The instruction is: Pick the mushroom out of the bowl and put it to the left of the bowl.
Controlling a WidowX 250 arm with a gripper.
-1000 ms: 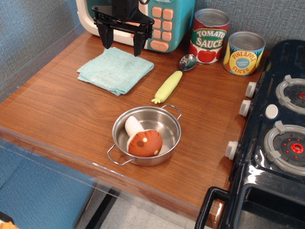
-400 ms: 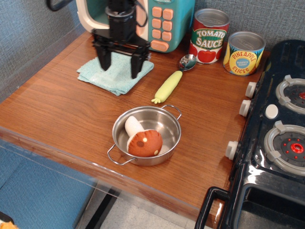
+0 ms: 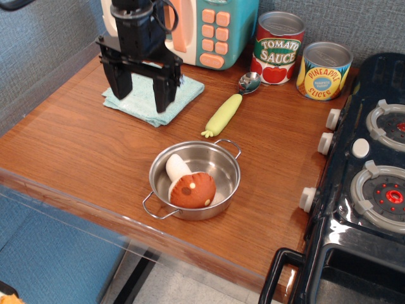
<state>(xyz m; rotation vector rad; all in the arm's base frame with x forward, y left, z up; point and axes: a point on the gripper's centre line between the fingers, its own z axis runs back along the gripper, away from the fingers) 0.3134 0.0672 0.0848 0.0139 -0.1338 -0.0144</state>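
Black gripper (image 3: 140, 88), fingers spread apart and empty, hanging over a teal cloth (image 3: 152, 95) at the back left of the wooden counter (image 3: 69, 145). Steel bowl (image 3: 223, 163) near the front edge, mushroom (image 3: 188, 185) lying inside on its side, cap toward the front. Yellow-green-handled spoon (image 3: 226, 111) behind the bowl. Tomato sauce can (image 3: 277, 48) and pineapple can (image 3: 323, 71) at the back; toy stove (image 3: 373, 183) at far right.
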